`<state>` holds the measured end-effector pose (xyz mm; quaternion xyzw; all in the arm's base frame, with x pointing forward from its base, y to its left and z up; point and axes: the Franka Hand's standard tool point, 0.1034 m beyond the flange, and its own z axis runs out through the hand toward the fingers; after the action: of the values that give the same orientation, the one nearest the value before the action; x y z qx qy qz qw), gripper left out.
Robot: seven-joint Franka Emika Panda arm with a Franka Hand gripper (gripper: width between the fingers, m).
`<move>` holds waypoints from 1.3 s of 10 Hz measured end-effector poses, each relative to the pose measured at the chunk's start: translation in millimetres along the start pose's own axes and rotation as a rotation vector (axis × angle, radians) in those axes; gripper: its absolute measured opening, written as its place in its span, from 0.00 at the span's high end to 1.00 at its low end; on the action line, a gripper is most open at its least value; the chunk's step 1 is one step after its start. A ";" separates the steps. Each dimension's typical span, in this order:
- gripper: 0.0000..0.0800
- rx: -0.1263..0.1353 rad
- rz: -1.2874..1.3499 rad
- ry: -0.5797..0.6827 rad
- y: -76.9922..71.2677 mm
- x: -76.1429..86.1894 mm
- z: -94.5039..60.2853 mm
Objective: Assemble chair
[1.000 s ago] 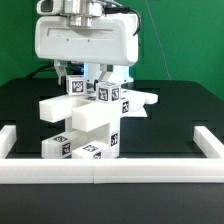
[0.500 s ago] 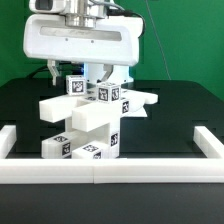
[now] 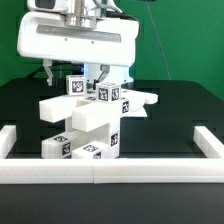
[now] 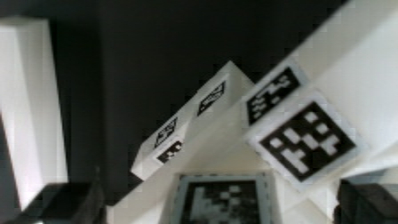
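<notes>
**Hovering over a part-built chair**

Hanging above the stacked white parts, the pincer (image 3: 72, 72) stands with its jaws apart and nothing between them; one pale grey finger (image 3: 50, 72) shows toward the exterior view's left, beside the topmost tagged block and clear of it. The chair (image 3: 90, 118) stands on the black worktop (image 3: 180, 105), roughly in the middle of it, as a blocky pile: tagged blocks at the base, a slanted slab across the middle, and upright tagged pieces at the top beneath the arm's broad white housing. A flat plate sticks out of the pile toward the exterior view's right. The white border rail (image 3: 110, 171) runs along the near edge of the worktop, close in front of the pile's base, with short returns at both ends. In the wrist view the chair's tagged faces (image 4: 294, 125) fill much of the picture at close range, tilted against a dark background; the fingertips show only as blurred dark shapes at the edge.
</notes>
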<state>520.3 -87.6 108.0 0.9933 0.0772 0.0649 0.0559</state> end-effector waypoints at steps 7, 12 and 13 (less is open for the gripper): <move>0.64 0.001 0.103 0.001 1.8 0.9 0.0; 0.64 -0.014 0.428 0.027 8.9 0.7 2.2; 0.64 -0.020 0.485 0.038 9.8 1.2 2.5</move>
<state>523.3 -97.2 106.9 0.9808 -0.1633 0.0959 0.0473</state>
